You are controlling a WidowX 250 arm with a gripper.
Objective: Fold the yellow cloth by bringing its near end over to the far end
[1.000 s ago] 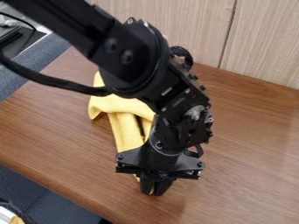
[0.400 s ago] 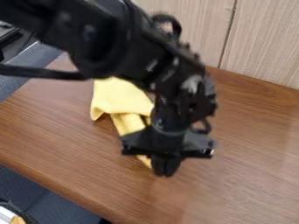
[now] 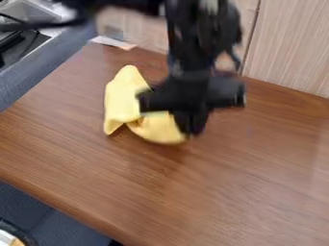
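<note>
Just right of the upper middle, the black gripper [image 3: 191, 130] hangs over the wooden table, shut on the right end of a yellow cloth [image 3: 123, 98]. From the fingers the cloth curves down and left in a rounded fold, then rises to a blunt peak at its upper left. A pointed corner hangs at its lower left. The gripper's body hides part of the cloth's right side.
A wood-grain panel [image 3: 288, 48] stands along the table's back edge. White paper [image 3: 114, 43] lies at the back left corner. Beyond the table's [image 3: 225, 192] left edge are a grey ledge and a metal sink.
The gripper has moved away from the front edge toward the back panel and slightly right. The cloth's held end has come with it, so the long strip is now bunched into a fold.
</note>
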